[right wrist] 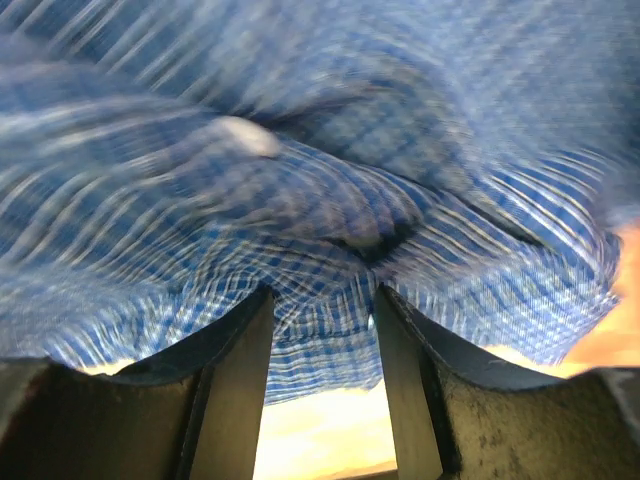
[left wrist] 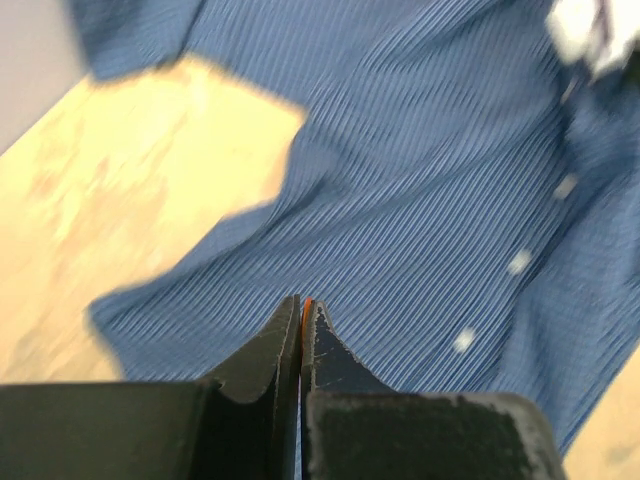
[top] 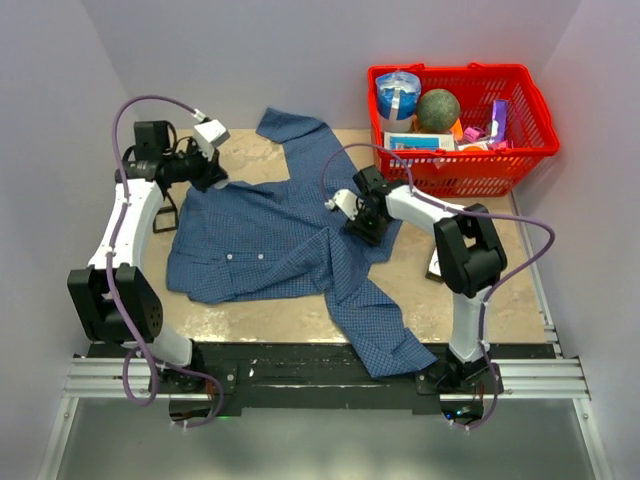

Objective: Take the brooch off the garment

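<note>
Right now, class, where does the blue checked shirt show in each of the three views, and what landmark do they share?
Top external: the shirt lies spread across the middle of the table.
Left wrist: the shirt fills the middle and right of the picture.
Right wrist: the shirt, blurred and close up, fills nearly the whole picture.
Shared landmark: the tan table top, bare beside the shirt in every view.

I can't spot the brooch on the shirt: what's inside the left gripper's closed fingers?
Between the shut fingertips of the left gripper only a thin orange sliver shows, probably the brooch; the fingers cover the rest of it.
</note>
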